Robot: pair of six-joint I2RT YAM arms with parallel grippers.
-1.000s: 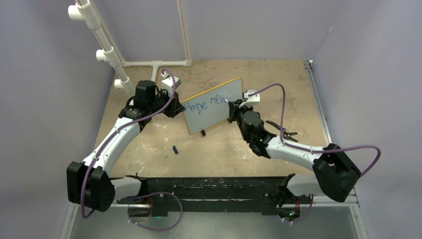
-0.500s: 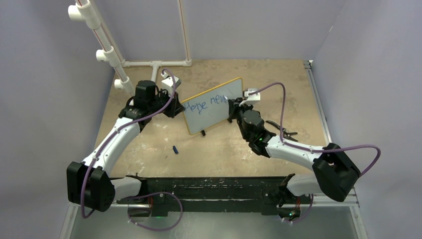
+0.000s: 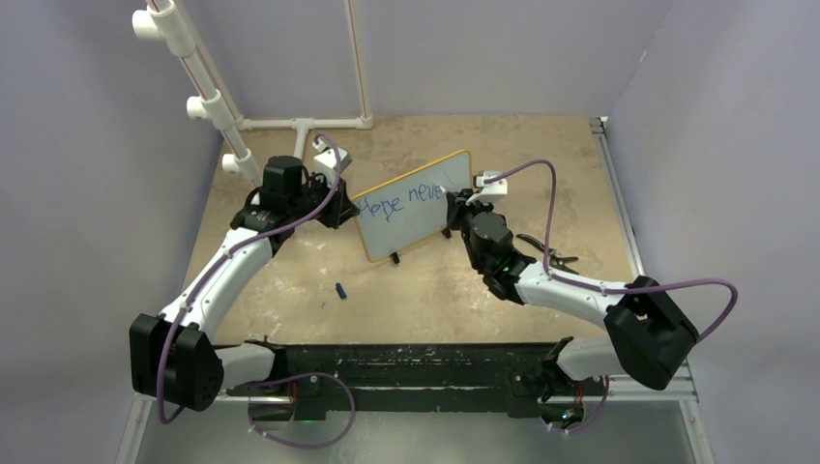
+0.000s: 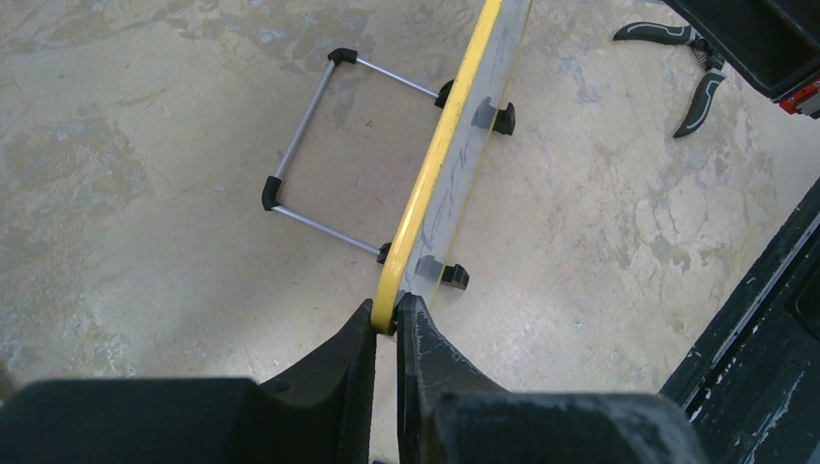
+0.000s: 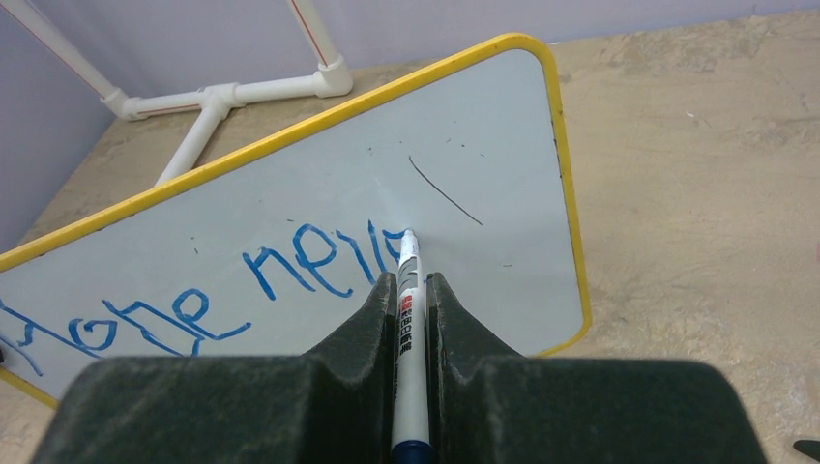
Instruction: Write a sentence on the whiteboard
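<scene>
Mottled tan table (image 3: 435, 290), lilac walls (image 3: 483, 58). Left gripper (image 4: 385, 314) pinches the glossy yellow-rimmed board (image 5: 503, 126); right gripper (image 5: 410, 288) clamps a white pen (image 5: 409, 333).

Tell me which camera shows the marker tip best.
Right wrist: the right gripper holds the marker close up, tip on the whiteboard where the blue writing ends. Top external shows it too small; left wrist shows only the board's yellow edge.

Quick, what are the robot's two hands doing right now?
Left gripper: closed on the edge of the yellow-framed white whiteboard.
Right gripper: closed on a white marker pen.
</scene>
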